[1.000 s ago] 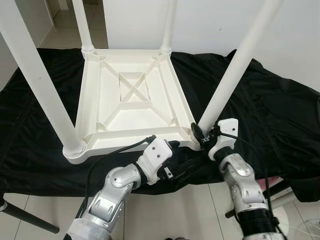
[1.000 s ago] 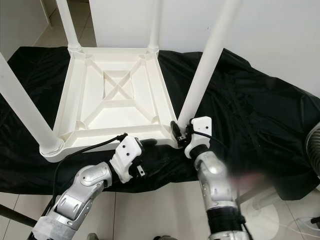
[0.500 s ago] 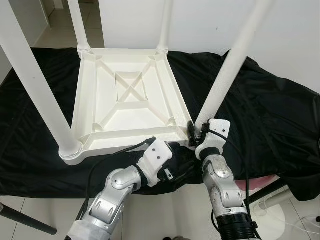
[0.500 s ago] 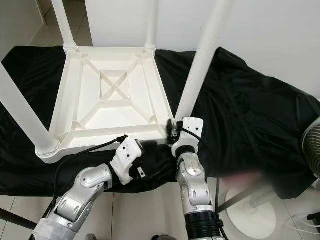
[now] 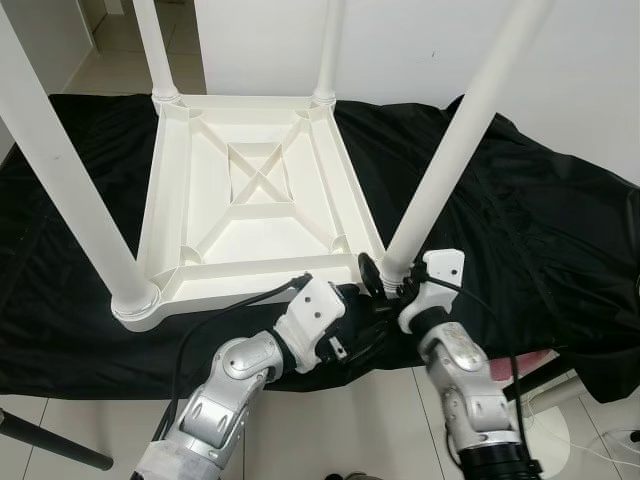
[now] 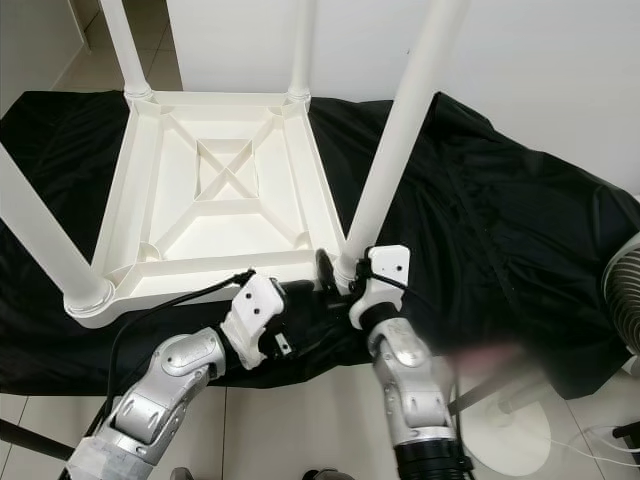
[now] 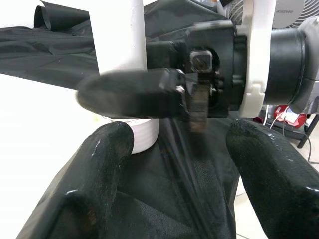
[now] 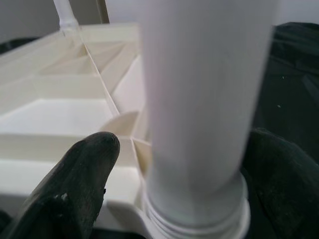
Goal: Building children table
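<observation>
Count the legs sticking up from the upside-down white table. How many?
4. Two round white plastic legs stand at the far corners, far left leg and far right leg; near left leg; near right leg, with the right pincer around its base.

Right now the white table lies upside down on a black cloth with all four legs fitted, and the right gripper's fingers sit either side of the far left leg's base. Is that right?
One detail is wrong. The right gripper straddles the near right leg, not the far left one, as the left eye view shows. The table does lie upside down on the black cloth with four legs fitted.
</observation>
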Available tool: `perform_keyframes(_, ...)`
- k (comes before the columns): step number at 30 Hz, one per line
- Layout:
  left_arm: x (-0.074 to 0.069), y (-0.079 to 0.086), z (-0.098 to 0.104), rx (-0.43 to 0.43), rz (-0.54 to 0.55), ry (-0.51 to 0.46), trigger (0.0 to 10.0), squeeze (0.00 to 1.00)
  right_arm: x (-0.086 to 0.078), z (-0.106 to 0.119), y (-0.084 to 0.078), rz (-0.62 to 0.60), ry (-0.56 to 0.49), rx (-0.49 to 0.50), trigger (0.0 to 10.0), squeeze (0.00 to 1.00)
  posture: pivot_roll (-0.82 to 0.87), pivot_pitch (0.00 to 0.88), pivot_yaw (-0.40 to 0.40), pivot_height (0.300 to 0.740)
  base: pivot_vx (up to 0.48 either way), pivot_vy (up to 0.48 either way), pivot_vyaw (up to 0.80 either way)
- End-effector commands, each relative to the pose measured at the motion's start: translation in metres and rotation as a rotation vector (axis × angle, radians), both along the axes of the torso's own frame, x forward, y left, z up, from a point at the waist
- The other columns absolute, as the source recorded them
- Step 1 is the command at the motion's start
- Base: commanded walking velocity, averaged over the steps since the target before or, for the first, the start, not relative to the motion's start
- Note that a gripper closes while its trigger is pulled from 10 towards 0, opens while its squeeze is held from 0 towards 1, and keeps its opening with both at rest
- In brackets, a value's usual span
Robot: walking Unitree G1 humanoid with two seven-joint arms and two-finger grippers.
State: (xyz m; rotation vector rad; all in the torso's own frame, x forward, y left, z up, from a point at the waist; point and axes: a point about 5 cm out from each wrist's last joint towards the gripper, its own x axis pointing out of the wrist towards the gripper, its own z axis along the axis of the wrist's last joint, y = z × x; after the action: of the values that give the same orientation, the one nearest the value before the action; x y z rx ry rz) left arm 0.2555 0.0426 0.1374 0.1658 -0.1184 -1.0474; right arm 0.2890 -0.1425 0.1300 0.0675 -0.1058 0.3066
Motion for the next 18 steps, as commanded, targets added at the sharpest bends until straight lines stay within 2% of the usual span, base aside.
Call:
perform_keyframes(1, 0.002, -0.001, 0.0, 0.001, 0.055, -0.01, 10.0, 0.0, 0.001, -0.002, -0.004, 0.001, 0.0, 0.007, 10.0, 0.0, -0.04, 0.087, -0.081, 0.74, 0.0, 0.0, 0.0)
perform_keyframes(7, 0.003, 0.001, 0.0, -0.011, 0.081, -0.001, 10.0, 0.0, -0.001, -0.005, -0.005, -0.018, -0.027, 0.009, 10.0, 0.0, -0.03, 0.084, -0.084, 0.74, 0.0, 0.0, 0.0)
perform_keyframes(10, 0.004, 0.002, 0.001, -0.049, 0.098, 0.013, 10.0, 0.0, -0.004, -0.007, -0.001, -0.022, -0.053, 0.001, 10.0, 0.0, -0.03, 0.084, -0.083, 0.74, 0.0, 0.0, 0.0)
perform_keyframes(15, 0.003, 0.003, 0.0, -0.082, 0.065, 0.067, 10.0, 0.0, -0.009, -0.011, 0.003, -0.012, -0.07, 0.003, 10.0, 0.0, -0.03, 0.085, -0.077, 0.74, 0.0, 0.0, 0.0)
perform_keyframes(16, 0.002, 0.004, 0.002, -0.109, 0.045, 0.08, 10.0, 1.0, -0.009, -0.011, 0.002, -0.01, -0.074, 0.003, 10.0, 0.0, -0.03, 0.087, -0.074, 0.74, 0.0, 0.0, 0.0)
perform_keyframes(18, 0.002, 0.005, 0.003, -0.104, 0.043, 0.072, 10.0, 1.0, -0.008, -0.011, 0.0, -0.012, -0.076, 0.0, 10.0, 0.0, -0.03, 0.088, -0.072, 0.74, 0.0, 0.0, 0.0)
